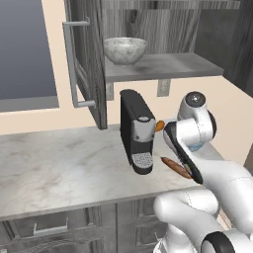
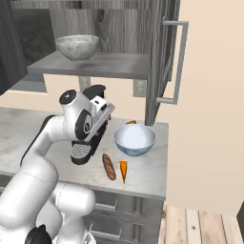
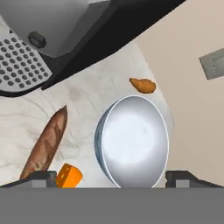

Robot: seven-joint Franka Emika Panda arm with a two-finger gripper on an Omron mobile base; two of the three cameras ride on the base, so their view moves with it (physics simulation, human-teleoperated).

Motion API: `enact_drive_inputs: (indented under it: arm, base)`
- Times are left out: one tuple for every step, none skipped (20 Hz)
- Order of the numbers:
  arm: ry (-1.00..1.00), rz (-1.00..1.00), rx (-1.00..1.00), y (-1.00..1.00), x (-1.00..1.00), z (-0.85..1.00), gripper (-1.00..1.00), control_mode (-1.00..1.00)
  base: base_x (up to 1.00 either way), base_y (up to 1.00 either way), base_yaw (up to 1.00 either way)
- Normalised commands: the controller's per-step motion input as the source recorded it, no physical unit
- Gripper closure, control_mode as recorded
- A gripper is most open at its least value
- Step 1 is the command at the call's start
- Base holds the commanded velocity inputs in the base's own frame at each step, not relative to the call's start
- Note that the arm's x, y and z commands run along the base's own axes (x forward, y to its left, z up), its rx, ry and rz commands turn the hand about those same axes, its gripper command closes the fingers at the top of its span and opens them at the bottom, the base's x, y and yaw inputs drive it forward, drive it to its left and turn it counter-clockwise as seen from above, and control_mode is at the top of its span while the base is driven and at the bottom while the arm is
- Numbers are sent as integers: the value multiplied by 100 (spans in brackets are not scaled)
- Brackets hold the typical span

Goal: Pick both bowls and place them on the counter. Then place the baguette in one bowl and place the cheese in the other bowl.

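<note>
Hovering open end effector (image 3: 112,177) above blue bowl (image 3: 133,141)

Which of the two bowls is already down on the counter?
The white bowl with the pale blue inside, sitting on the marble counter beside the coffee machine. The grey marbled bowl is up on the shelf.

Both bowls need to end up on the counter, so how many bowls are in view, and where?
2. The grey marbled bowl sits on the shelf in the open cabinet. The white bowl with blue pattern stands on the counter, right of the coffee machine.
</note>
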Motion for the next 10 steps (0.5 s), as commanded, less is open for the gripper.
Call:
enact_drive_inputs:
  arm:
    - [-12,-38,25,12,-47,38,-100,-100]
    - [-11,-38,28,18,-49,39,-100,-100]
    - [-12,-36,29,16,-51,41,-100,-100]
    - [-16,-35,30,18,-52,42,-100,-100]
    - [-19,-36,31,29,-49,47,-100,-100]
    - [-22,-36,32,34,-52,44,-100,-100]
    - [-22,-33,33,25,-53,38,-100,-100]
    - [-26,-29,34,34,-49,34,-100,-100]
    - [-25,-29,34,39,-46,36,-100,-100]
    - [-27,-26,35,35,-50,33,-100,-100]
  base:
    - [0,0,0]
    - [0,0,0]
    - [0,0,0]
    - [0,0,0]
    - [0,0,0]
    - [0,0,0]
    - [0,0,0]
    - [0,0,0]
    - [0,0,0]
    - [0,0,0]
